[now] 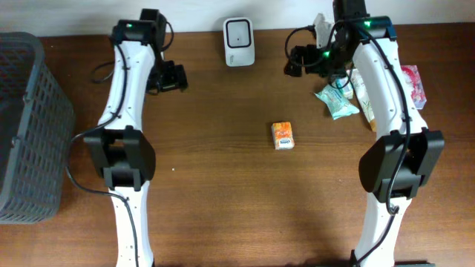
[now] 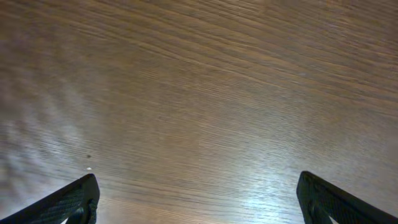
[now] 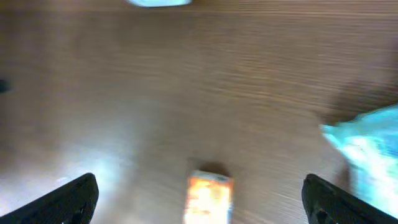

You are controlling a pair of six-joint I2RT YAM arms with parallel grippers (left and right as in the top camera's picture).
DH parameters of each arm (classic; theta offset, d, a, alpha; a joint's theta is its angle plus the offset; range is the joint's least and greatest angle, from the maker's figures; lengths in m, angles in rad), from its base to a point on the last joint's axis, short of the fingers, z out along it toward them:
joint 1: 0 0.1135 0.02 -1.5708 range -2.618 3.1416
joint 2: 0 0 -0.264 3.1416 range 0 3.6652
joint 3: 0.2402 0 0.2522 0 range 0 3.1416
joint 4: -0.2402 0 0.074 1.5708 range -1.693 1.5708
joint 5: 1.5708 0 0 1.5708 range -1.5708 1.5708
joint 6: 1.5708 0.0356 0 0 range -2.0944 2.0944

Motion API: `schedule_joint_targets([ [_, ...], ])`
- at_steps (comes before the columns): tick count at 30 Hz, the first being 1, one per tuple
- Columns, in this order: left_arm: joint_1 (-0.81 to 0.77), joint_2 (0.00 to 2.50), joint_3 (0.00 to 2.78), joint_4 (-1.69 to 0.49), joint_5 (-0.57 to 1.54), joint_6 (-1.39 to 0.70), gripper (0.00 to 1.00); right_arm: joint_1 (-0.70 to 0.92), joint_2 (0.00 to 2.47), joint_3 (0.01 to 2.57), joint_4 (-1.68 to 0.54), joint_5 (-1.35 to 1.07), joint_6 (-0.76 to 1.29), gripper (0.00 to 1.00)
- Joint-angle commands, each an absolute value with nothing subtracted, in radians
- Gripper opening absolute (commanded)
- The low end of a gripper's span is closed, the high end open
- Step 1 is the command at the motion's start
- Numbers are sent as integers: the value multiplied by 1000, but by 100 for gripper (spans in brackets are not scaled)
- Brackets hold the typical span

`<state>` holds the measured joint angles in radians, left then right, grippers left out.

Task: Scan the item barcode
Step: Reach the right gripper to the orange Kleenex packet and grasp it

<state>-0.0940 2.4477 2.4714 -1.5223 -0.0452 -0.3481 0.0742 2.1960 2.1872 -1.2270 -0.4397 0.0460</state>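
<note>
Brown wood-grain tabletop (image 1: 223,200), pale wall (image 1: 74,15) behind. Grey basket (image 1: 30,126) far left, white scanner (image 1: 239,41) rear centre, orange box (image 1: 282,136) mid-table, teal packet (image 1: 338,102) right. Left end effector (image 1: 172,78), right end effector (image 1: 300,61): fingers apart, empty.

Brown wooden table (image 1: 223,200), filling nearly the whole overhead view, with fine darker grain running mostly from left to right. Behind its far edge, a narrow pale strip (image 1: 67,15), perhaps a wall; too little visible to tell. At the left side, a grey basket (image 1: 30,126) with latticed walls, cut off by the frame; on the table or beside it, not clear. Soft, even light, with only faint shadows on the wood. In the left wrist view, a pale sheen (image 2: 273,196) on the grain; in the right wrist view, a similar bright patch (image 3: 118,168), blurred.
</note>
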Motion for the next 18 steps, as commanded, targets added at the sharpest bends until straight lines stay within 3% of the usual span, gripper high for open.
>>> schedule_joint_targets([
  [1, -69, 2427, 2481, -1523, -57, -344, 99, 121, 2192, 2196, -1392, -585, 31, 99],
  [3, -69, 2427, 2481, -1523, -57, -344, 99, 198, 2202, 2137, -1518, -368, 31, 91],
  [5, -71, 2427, 2481, -1524, -57, -344, 99, 267, 2202, 2035, -1505, -311, 32, 59],
  [7, -71, 2427, 2481, -1523, -57, -344, 99, 323, 2202, 1911, -1423, -289, 62, 18],
  [9, -69, 2427, 2481, -1523, -57, -344, 99, 347, 2202, 1815, -1291, -281, 123, 4],
  [14, -69, 2427, 2481, -1523, -57, -344, 99, 347, 2202, 1649, -1128, -234, 178, 6],
  [18, -69, 2427, 2481, -1523, -57, -344, 99, 325, 2200, 1646, -1201, 115, 309, 4],
])
